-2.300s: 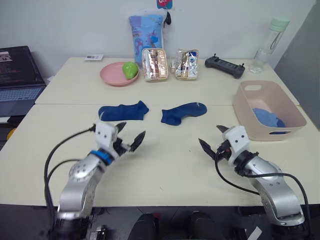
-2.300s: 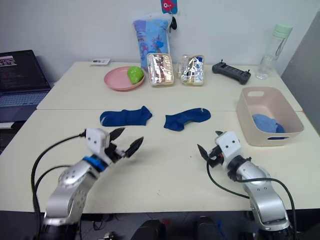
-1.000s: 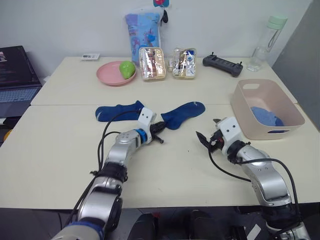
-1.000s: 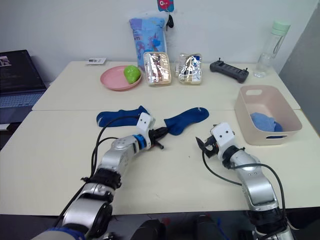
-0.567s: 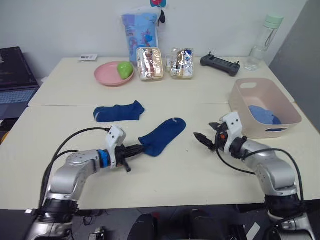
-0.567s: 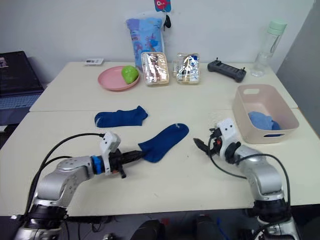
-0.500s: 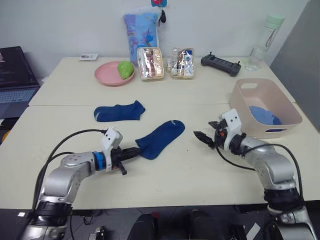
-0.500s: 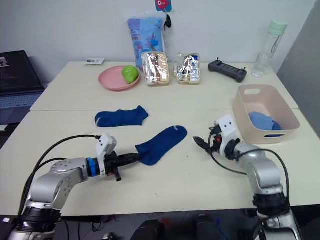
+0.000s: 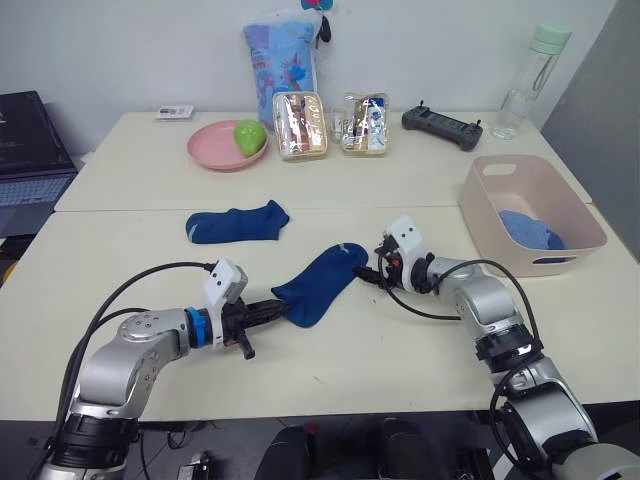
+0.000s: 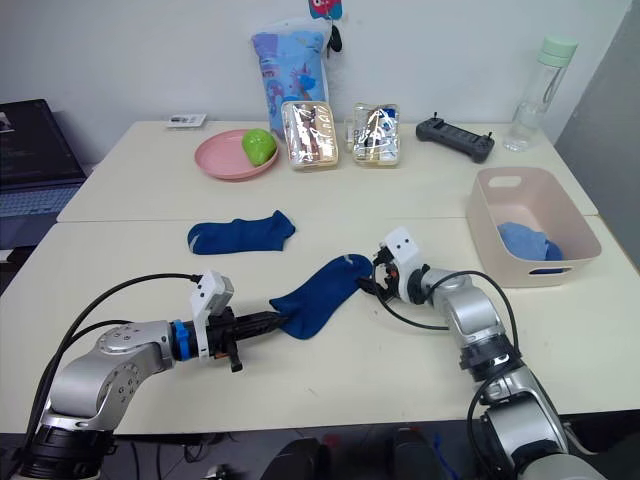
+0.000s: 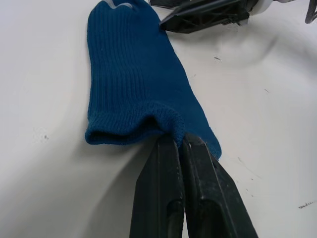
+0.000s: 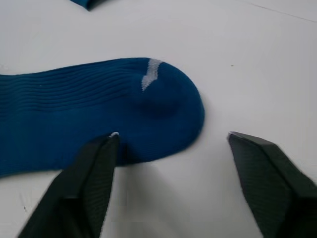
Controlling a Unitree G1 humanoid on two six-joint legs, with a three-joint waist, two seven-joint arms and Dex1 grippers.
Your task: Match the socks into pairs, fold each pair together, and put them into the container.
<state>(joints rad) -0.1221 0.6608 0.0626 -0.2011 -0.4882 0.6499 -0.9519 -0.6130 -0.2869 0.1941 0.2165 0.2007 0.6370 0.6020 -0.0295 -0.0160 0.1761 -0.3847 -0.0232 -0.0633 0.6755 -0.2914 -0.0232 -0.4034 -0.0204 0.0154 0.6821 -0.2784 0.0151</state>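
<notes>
- the medium blue knit sock [image 9: 320, 283], centre frame, is pinched at its cuff by the left gripper [image 11: 174, 141], fingers clamped together.
- the right gripper [image 12: 171, 144] has moved in, spread wide around the toe, ready to pair it.
- second blue sock [image 9: 236, 223] upper left; pale pink plastic tub [image 9: 487, 196] at right.

Wall: plain white [image 9: 130, 50], running right behind the far edge of the worktop.
Worktop: two cream tables [image 9: 130, 180] pushed together, a seam line crossing between them.
Right side: a grey panel [image 9: 600, 110] stands at an angle.
Left edge: an open laptop [image 9: 25, 150] sits on a separate surface.
Light: even, soft shadows.
</notes>
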